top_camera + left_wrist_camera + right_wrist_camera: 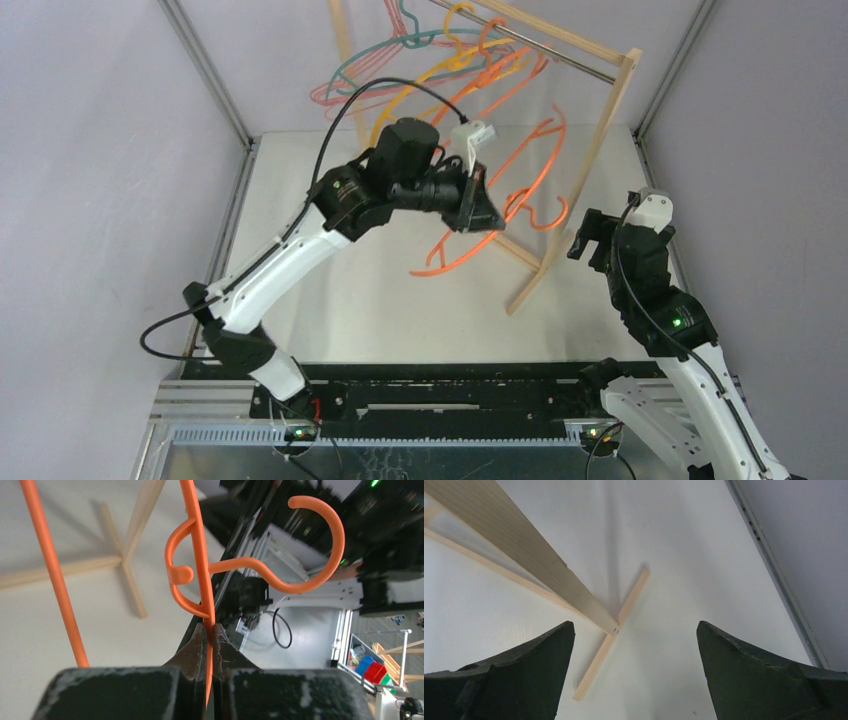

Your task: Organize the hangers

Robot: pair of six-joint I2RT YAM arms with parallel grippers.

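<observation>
The left gripper [210, 630] is pinching the orange plastic hanger [520, 195] by its thin bar, holding it in the air below the rack's metal rod [560, 52]. Its hook [320, 545] is pointing away from the rod, toward the right gripper [634, 670], which is waiting with jaws spread, holding nothing.
</observation>
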